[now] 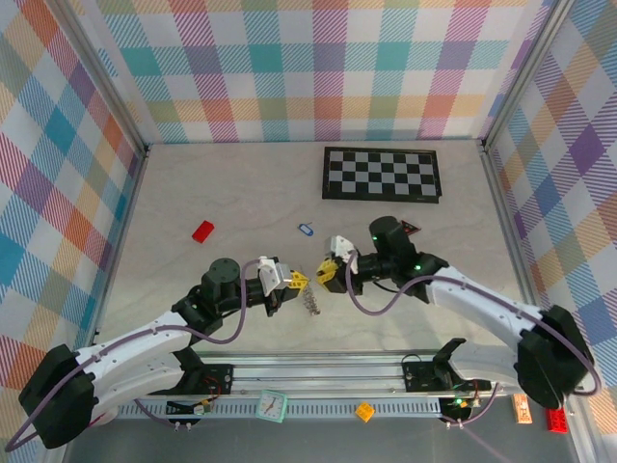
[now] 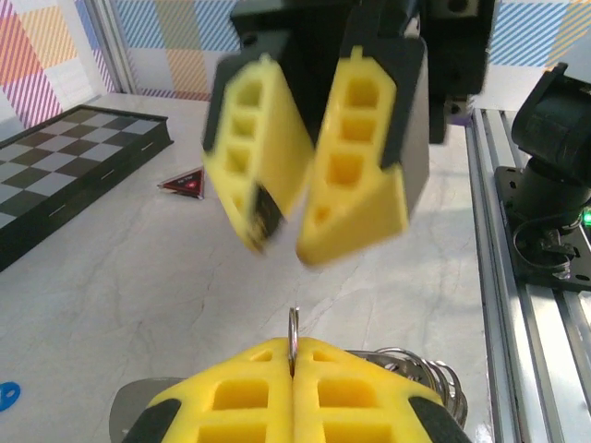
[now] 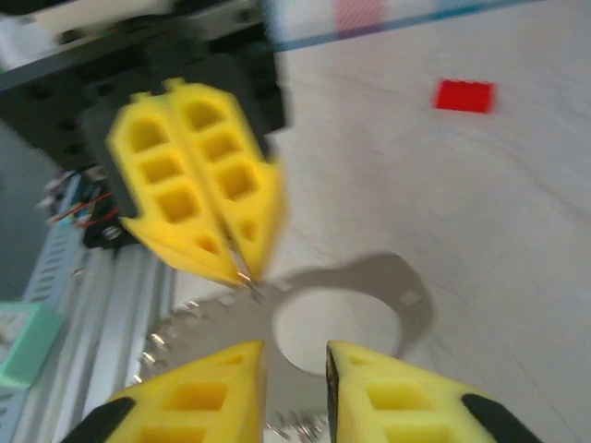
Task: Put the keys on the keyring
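My left gripper (image 1: 300,281) (image 2: 294,349) is shut on the keyring (image 1: 310,303). A thin silver ring of the keyring (image 2: 294,330) stands up edge-on between its yellow fingers. The rest of the chain (image 2: 434,377) hangs below and to the right. My right gripper (image 1: 326,273) (image 3: 295,360) faces it a short way off, open, with nothing between its fingers (image 2: 355,175). In the right wrist view the left gripper's fingers (image 3: 208,198) pinch the ring tip, and chain links (image 3: 171,334) show beneath. A blue key (image 1: 306,230) (image 2: 6,395) lies on the table beyond the grippers.
A red block (image 1: 202,231) (image 3: 464,96) lies at the left. A small red triangle (image 1: 412,228) (image 2: 185,183) sits near the black-and-white chequered board (image 1: 382,174) (image 2: 55,157) at the back. The metal rail (image 2: 526,305) runs along the table's near edge.
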You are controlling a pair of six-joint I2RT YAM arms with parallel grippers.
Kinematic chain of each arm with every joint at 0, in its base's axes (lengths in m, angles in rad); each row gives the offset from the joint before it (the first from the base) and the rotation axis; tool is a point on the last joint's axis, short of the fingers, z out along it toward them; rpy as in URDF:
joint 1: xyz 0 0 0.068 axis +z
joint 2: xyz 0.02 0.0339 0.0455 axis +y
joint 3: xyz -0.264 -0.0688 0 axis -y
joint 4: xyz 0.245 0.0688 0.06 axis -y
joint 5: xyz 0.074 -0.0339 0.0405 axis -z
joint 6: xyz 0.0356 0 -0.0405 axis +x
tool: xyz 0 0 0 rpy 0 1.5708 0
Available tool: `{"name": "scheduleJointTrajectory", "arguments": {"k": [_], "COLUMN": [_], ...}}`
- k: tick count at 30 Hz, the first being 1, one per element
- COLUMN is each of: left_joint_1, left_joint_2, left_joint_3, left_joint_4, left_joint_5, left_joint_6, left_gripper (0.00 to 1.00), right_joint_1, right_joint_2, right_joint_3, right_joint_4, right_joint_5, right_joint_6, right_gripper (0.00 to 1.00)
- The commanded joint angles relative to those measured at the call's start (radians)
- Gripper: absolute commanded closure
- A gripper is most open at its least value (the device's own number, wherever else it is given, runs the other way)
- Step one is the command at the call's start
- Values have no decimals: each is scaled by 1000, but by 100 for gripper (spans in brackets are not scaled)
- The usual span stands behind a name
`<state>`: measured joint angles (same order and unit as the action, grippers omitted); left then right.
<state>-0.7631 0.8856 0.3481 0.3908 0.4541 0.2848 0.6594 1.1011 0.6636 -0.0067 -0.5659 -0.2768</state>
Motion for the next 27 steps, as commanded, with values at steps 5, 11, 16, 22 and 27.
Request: {"name": "scheduleJointTrajectory", "arguments": {"k": [5,11,16,22,27], "left_joint_1": [6,6,7,6,6], "left_joint_2": [-35,-26,-32,-27,-26], "left_joint_3": [66,94,95,89,83], "left_joint_4": [-78,-125,-119,-105,-87], "left_joint_5": [-35,-109,-163,-183,-193], "left_joint_6": [37,-5,-48,-73,-75], "left_gripper": [100,100,100,100,100], "right_joint_1": [-22,-70,-175,-356,-445], "right_joint_2": [-97,45,100,139,224], "right_joint_3": [-8,138,179,185,204], "right_joint_4": [-211,-592,-656,-659,-650], "right_joint_5": [704,852,800,691,629], "right_joint_6": [518,753,775,742,719], "right_gripper": [63,62,62,62,62]}}
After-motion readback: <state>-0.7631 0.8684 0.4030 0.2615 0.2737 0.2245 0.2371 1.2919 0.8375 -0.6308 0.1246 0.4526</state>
